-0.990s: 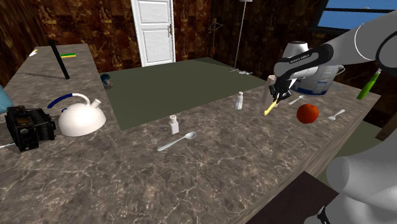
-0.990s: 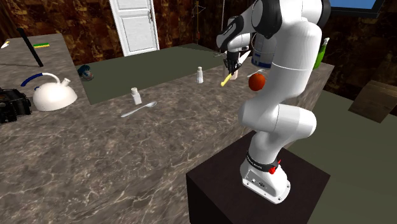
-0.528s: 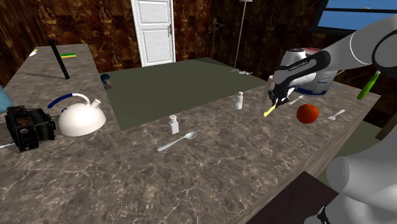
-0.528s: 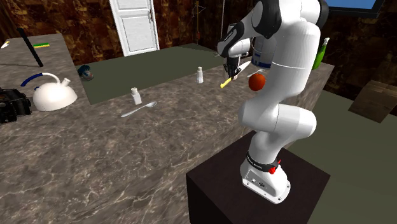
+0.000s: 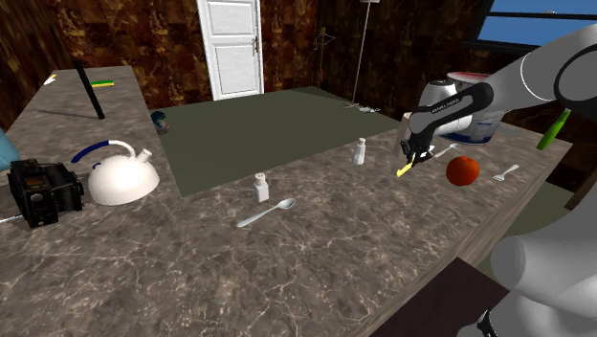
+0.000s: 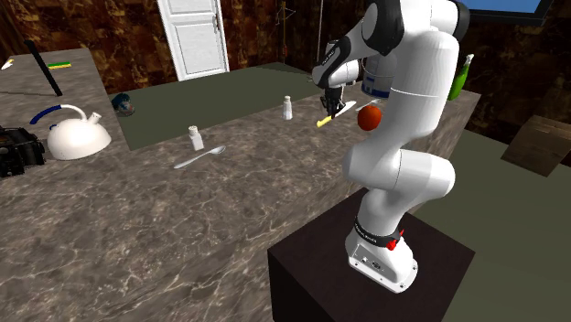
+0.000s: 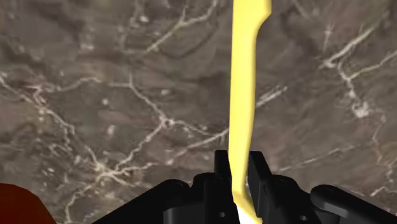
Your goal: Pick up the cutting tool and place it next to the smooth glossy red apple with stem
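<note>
— How much room on the counter (image 5: 316, 258)?
— Bare marble from 6 to 8 o'clock of the pincer (image 5: 411, 155). The counter's edge runs past the apple (image 5: 463, 169) (shoulder view).
— The pincer?
— Clamped on the yellow-handled knife (image 5: 406, 168), held over the counter, with the apple near at 3 o'clock.
— Anything in the way?
— A shaker (image 5: 360, 151) at 9 o'clock and a fork (image 5: 505, 173) beyond the apple.

bare counter (image 7: 95, 95) beneath tool (image 7: 239, 162); apple (image 5: 462, 169) just beside; shaker (image 5: 360, 151) near
</note>
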`<act>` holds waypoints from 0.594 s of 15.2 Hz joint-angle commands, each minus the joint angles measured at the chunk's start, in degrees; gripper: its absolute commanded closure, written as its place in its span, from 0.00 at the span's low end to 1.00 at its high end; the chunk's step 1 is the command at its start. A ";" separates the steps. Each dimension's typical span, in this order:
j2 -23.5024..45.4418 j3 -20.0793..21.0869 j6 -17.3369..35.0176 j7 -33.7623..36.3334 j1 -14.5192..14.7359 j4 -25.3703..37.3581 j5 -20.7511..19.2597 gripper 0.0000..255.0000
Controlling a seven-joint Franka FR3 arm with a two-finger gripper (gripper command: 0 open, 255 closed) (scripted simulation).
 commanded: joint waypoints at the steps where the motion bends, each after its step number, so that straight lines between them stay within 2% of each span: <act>1: 0.03 0.00 0.01 0.01 0.01 -0.01 -0.01 1.00; 2: 0.03 0.00 0.01 0.01 0.01 -0.01 -0.01 1.00; 3: 0.03 0.00 0.01 0.01 0.01 0.00 -0.01 0.00; 8: 0.03 0.00 0.00 0.01 0.01 0.00 -0.01 0.00; 9: -1.49 0.37 -1.48 -0.80 -0.18 0.17 1.20 0.00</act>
